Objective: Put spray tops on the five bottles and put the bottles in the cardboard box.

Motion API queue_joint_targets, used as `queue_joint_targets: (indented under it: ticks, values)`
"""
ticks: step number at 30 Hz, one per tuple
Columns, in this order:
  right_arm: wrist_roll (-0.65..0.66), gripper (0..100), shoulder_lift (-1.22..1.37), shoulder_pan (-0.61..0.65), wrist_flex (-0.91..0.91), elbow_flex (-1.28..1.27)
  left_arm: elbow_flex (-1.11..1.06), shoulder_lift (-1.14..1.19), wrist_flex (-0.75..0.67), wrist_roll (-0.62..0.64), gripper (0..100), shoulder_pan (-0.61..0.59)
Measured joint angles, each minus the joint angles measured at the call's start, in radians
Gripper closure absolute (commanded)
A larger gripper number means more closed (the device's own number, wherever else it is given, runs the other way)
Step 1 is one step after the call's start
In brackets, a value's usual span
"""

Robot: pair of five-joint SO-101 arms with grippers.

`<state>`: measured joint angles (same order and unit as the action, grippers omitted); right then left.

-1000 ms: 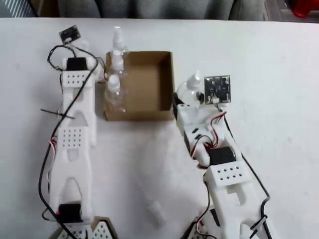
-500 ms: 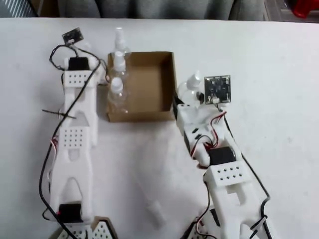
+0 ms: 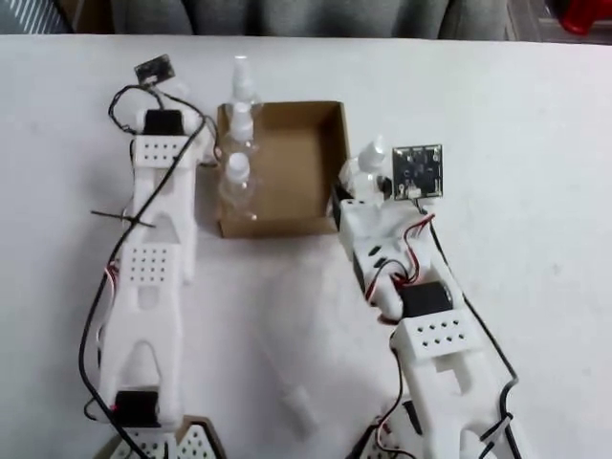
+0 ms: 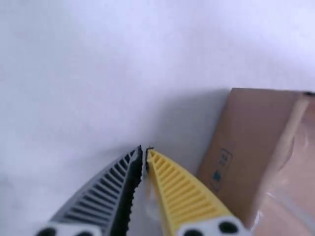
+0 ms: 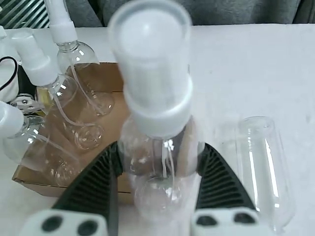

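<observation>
On the white table [image 3: 535, 115], the cardboard box [image 3: 296, 163], open side up; inside the box, along the wall nearest the left arm [image 3: 153, 258], three bottles [image 3: 236, 182] in a row, upright, each fitted with a white spray top; clear bodies, thin tubes visible inside.

Just outside that same wall of the box, the left gripper [image 4: 144, 153]; closed on nothing, grey and yellow fingertips touching, low over the table; brown outer face of the box just beside the yellow finger.

Just beside the opposite wall of the box, the right gripper [image 5: 160, 150] at the end of the right arm [image 3: 440, 354]; clamped on a fourth bottle [image 5: 157, 132], black fingers [image 5: 101, 182] pressed against both sides of the clear body; bottle upright, outside the box, white top already on.

On the side of the held bottle away from the box, a clear cylinder [image 5: 261, 167] lying on its side on the table; hard to tell whether bottle or cap.

Well apart from the box, on its near side, between the two arms, a small clear piece [image 3: 301, 406] flat on the table; too faint to name with certainty.
</observation>
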<state>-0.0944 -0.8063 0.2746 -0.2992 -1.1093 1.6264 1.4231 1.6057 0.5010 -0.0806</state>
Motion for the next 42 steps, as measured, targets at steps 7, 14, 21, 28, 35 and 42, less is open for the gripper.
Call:
queue_joint_targets:
  ticks: [7, 14, 21, 28, 35, 42]
  values:
    - [0.0, 98.4, 0.0, 0.0, 0.0, 0.0, 0.002, 0.0, 0.009, -0.002, 98, 0.003]
    - [0.0, 98.4, 0.0, 0.0, 0.051, 0.0, 0.002, 0.0, 0.041, -0.049, 98, 0.005]
    - [0.0, 98.4, 0.0, 0.0, 0.143, 0.0, 0.002, 0.0, 0.086, -0.206, 98, 0.005]
    - [0.0, 98.4, 0.0, 0.017, 0.23, 0.0, 0.002, -0.005, 0.11, -0.218, 98, 0.0]
    - [0.0, 98.4, 0.155, 0.048, 0.428, 0.0, 0.002, -0.005, 0.137, -0.218, 98, -0.011]
    - [0.0, 98.4, 0.353, 0.046, 0.703, 0.0, 0.002, -0.005, 0.141, -0.278, 98, -0.014]
